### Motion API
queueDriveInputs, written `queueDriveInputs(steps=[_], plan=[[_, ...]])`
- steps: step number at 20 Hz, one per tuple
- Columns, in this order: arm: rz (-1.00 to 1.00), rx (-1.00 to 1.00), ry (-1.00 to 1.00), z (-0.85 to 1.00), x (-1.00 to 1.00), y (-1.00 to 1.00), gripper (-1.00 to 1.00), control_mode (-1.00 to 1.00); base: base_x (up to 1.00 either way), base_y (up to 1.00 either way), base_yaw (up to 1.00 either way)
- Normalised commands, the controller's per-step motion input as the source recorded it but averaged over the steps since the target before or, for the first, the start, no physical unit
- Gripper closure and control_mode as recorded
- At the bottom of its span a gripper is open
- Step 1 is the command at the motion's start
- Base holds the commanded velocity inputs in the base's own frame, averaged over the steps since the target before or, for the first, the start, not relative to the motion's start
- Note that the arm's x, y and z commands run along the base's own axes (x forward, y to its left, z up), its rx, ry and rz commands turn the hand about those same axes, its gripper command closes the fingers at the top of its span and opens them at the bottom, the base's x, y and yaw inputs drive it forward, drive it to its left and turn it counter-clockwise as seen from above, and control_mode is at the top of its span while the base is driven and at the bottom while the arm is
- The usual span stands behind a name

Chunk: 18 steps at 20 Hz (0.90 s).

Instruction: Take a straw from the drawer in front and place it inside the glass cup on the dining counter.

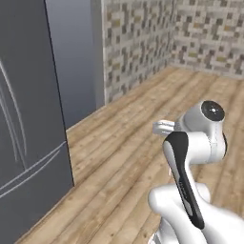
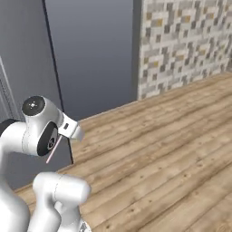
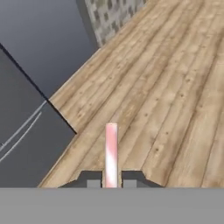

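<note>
Straw [image 3: 111, 153], pink and white here, stands pinched between the fingertips [image 3: 92, 179] of the claw [image 3: 111, 180], pointing down toward the wooden floor [image 3: 175, 96]

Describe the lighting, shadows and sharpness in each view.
Left base view: flat, even light, faint streaks on the dark fridge, no cast shadows. Right base view: soft, slightly blurred wood floor. Hand view: the straw between the shut gripper looks pale pink and blurry, with no shadow below it.

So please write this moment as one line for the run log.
claw: shut on straw | straw: pink-white, points downward | below: wooden floor | nearby: dark fridge | cup, counter: not seen
</note>
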Motion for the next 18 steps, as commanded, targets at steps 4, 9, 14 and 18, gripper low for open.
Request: queueDriveInputs(steps=[4, 9, 14, 18], plan=[[0.00, 0.00, 0.00, 0.00, 0.00, 0.00, 1.00, 1.00, 0.00, -0.29, -0.69], [0.00, 0.00, 0.00, 0.00, 0.00, 0.00, 1.00, 1.00, 0.00, -0.24, -0.68], [0.00, 0.00, 0.00, 0.00, 0.00, 0.00, 1.00, 1.00, 0.00, -0.23, -0.66], [0.00, 0.00, 0.00, 0.00, 0.00, 0.00, 1.00, 1.00, 0.00, -0.21, -0.63]])
